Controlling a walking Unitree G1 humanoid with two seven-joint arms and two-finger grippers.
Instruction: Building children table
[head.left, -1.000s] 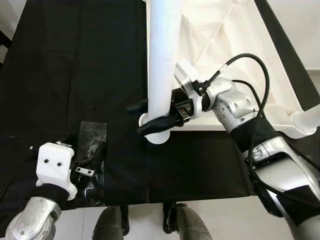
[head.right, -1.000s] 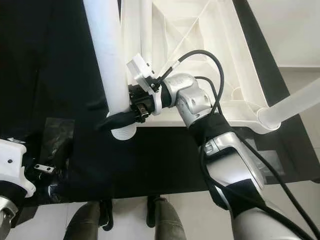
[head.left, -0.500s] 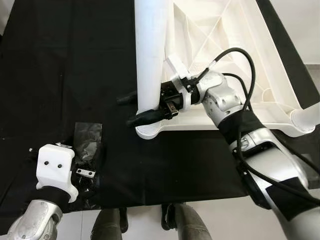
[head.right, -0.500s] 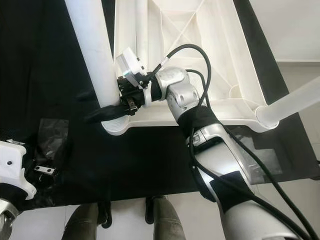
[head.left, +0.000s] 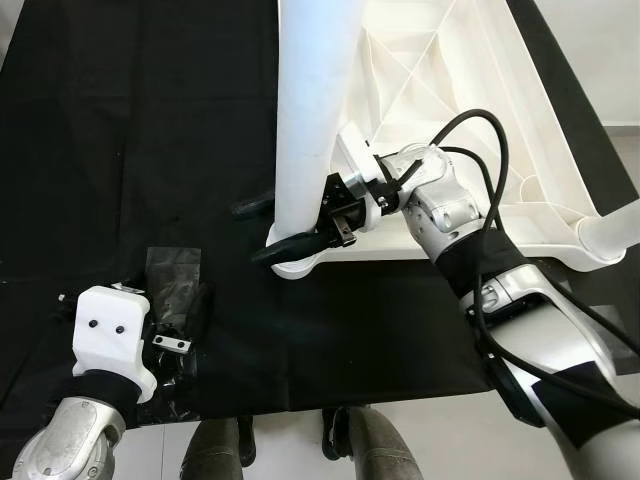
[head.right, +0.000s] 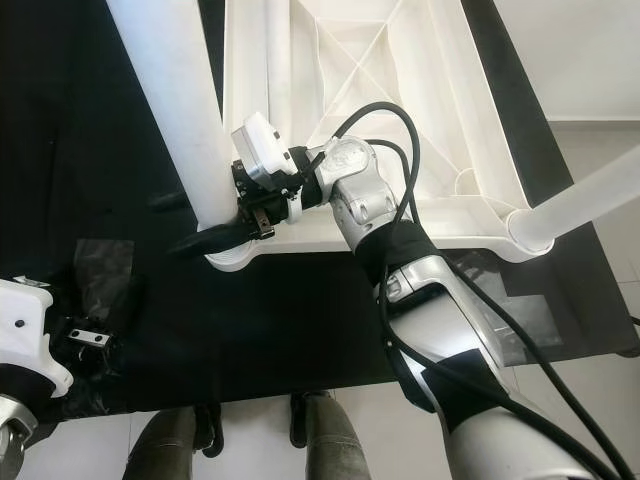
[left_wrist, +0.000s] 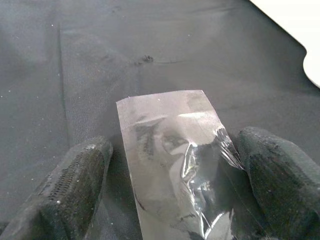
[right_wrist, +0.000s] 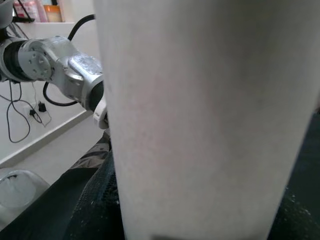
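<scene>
The white table top (head.left: 480, 120) lies upside down on a black cloth. A thick white table leg (head.left: 315, 100) stands with its lower end on the top's near left corner (head.left: 295, 262). My right gripper (head.left: 272, 228) is shut on the leg just above that end, one black finger on each side. The right wrist view has the leg (right_wrist: 200, 115) close up. At the near left, my left gripper (left_wrist: 175, 167) is open, its fingertips (left_wrist: 80, 172) either side of a clear plastic bag (left_wrist: 172, 145) lying flat on the cloth.
A second white leg (head.right: 580, 195) juts out from the table top's near right corner. The black cloth (head.left: 150, 130) covers the surface to its front edge (head.left: 300, 405). Beyond that edge are my feet (head.left: 290, 445) and pale floor.
The leg's ribbed lower end was over the cloth in front of the table top; my right gripper has brought it onto the corner. The camera has shifted. The left gripper stays at the bag.
</scene>
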